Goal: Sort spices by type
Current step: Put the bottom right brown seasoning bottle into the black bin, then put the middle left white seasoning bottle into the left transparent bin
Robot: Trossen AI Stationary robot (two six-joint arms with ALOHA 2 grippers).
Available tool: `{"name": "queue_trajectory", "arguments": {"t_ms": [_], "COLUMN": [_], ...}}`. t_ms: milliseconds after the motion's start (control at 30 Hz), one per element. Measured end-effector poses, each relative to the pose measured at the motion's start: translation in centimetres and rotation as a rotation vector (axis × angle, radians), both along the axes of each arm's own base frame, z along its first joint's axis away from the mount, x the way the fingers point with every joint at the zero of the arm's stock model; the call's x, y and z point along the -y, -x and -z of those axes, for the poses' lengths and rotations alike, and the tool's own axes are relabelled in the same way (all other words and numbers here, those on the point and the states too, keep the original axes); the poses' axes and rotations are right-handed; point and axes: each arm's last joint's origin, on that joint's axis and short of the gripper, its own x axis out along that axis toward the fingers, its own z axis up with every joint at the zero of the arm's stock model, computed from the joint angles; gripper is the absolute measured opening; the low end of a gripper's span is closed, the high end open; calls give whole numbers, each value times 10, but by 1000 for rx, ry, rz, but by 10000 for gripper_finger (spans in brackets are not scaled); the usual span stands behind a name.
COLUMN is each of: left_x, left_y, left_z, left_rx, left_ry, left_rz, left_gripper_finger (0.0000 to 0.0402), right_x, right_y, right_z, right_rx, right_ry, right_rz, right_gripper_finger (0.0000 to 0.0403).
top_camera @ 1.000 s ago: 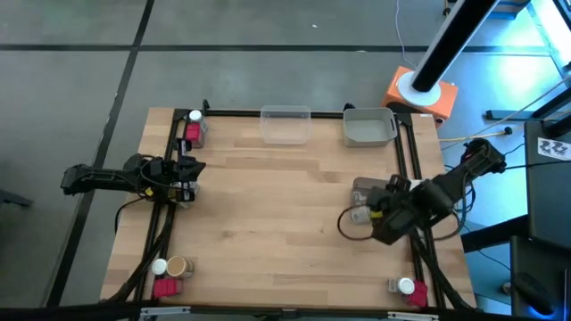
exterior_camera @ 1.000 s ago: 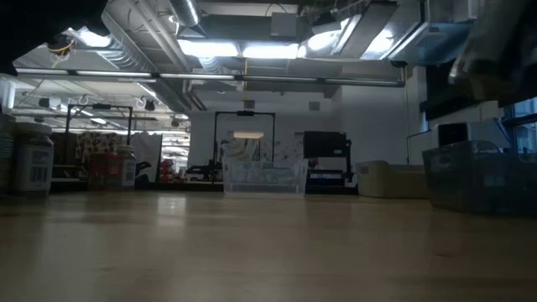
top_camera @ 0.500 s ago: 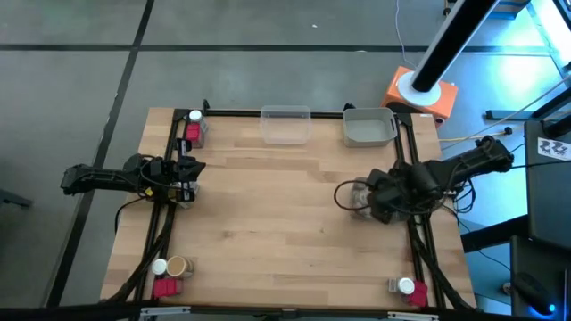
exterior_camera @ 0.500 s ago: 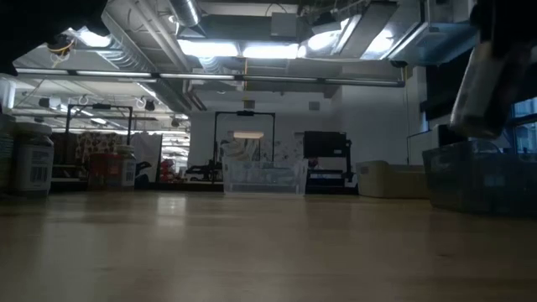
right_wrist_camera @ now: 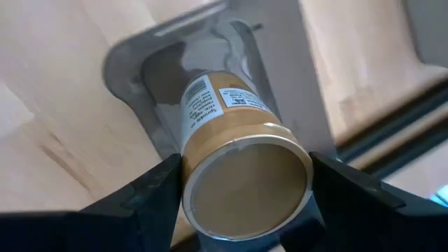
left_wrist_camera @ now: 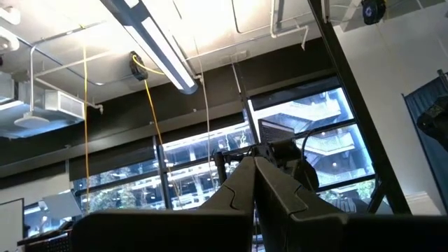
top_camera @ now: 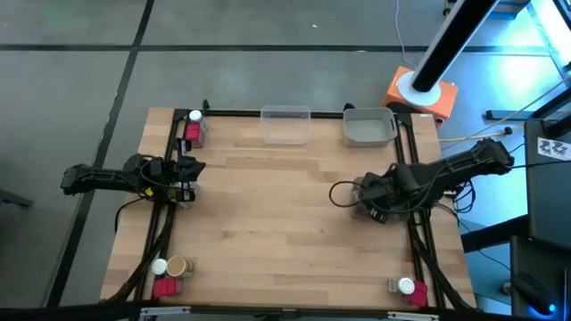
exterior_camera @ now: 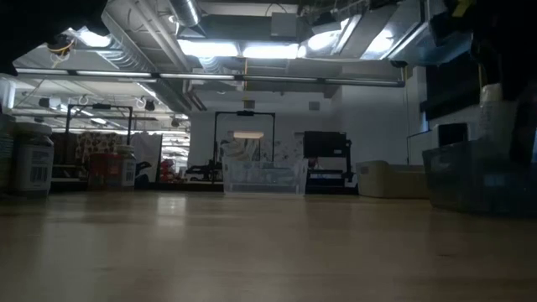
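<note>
**Tan jar held over the tray**

The right tool (right_wrist_camera: 245, 203) gripped a tan-brown jar (right_wrist_camera: 234, 150) above a clear tray (top_camera: 364, 193) by the table's (top_camera: 285, 223) right edge. The left tool (top_camera: 189, 177) waited at the left edge, pinched closed on nothing.

clear tray (top_camera: 285, 124), grey tray (top_camera: 368, 127), wooden table (top_camera: 268, 223)

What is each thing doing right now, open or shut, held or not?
left gripper: shut, holding nothing, at the table's left edge.
right gripper: closed on the tan jar.
tan jar: lid on, held over the clear tray.
clear tray: looks empty.
</note>
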Motion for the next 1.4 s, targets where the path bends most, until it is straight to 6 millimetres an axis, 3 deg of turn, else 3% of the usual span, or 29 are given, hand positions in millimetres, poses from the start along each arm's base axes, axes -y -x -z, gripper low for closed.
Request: {"name": "queue_trajectory", "arguments": {"t_ms": [767, 1133, 1400], "left_x": [0, 0, 0], "left_y": [0, 0, 0], "left_z": [0, -1, -1], "left_rx": [6, 7, 7], "left_ry": [2, 2, 3], "left_rz": [2, 2, 2], "left_gripper_finger": [0, 0, 0], "right_x": [-3, -4, -7], "right_y": [-7, -8, -13], "right_z": [34, 32, 2], "right_rx": [62, 66, 113], "right_ry": [-58, -64, -133], "right_rz": [-25, -23, -24], "right_gripper_finger": [284, 338, 341]}}
